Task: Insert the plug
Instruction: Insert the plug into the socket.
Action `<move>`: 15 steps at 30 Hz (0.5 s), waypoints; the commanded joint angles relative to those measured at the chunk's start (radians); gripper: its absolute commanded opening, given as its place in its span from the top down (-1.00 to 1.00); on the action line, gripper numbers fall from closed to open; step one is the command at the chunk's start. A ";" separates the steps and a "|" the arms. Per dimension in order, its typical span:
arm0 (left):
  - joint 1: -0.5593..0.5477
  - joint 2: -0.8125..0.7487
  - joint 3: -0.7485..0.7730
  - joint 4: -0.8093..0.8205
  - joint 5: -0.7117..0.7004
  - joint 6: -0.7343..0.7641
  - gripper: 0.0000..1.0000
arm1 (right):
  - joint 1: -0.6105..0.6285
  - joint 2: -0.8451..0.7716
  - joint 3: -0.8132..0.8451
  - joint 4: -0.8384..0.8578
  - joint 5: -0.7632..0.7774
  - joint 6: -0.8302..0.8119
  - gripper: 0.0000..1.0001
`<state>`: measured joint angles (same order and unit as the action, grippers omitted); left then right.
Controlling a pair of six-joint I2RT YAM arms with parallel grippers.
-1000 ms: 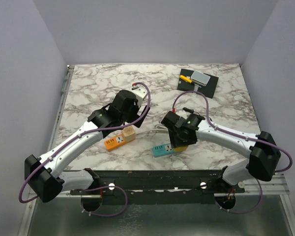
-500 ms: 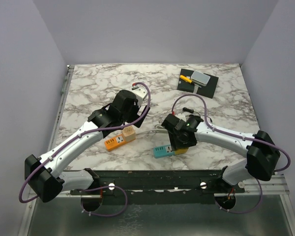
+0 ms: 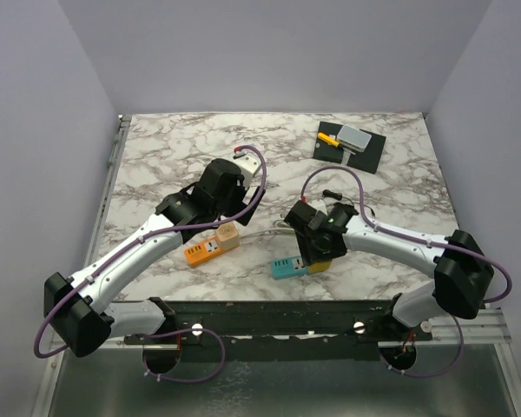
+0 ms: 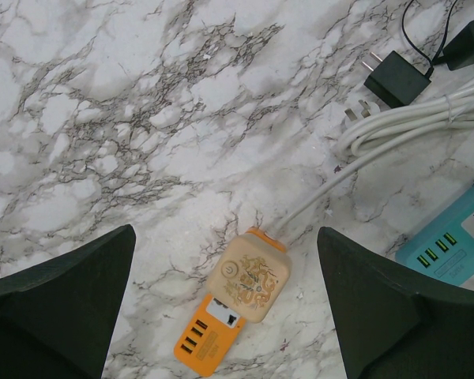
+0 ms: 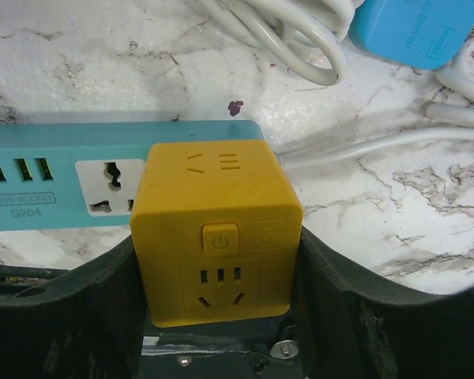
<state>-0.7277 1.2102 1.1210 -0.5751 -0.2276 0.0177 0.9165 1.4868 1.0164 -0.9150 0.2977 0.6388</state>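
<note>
Right gripper fingers abt half open, clamped on both sides of the yellow cube plug, lower ctr of the right wrist view; the cube's switch + socket face the cam. The cube sits over the right end of the teal strip, covering it; whether its pins are in, can't tell. Left gripper fingers are spread wide, holding nothing, hanging above the beige cube on the orange strip, touching neither. Room: white cables + a blue block crowd the top of the right wrist view. The marble table lies bare in the upper left of the top view, w/ a black mat at upper right, well apart from both arms. The left wrist view shows the black adapter, upper right, just beside the cable loops. The top view hides the yellow cube mostly under the arm.
</note>
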 commanded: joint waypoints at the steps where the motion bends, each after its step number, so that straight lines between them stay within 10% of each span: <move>1: 0.004 0.005 0.019 -0.008 -0.003 -0.014 -0.98 | 0.002 0.061 -0.106 0.032 -0.053 0.024 0.99; 15: 0.004 0.008 0.042 -0.010 -0.024 0.003 -0.98 | 0.029 0.104 -0.208 0.082 -0.116 0.061 0.99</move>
<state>-0.7277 1.2121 1.1248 -0.5751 -0.2283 0.0185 0.9211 1.4700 0.9562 -0.8505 0.2905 0.6537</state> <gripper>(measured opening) 0.989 0.633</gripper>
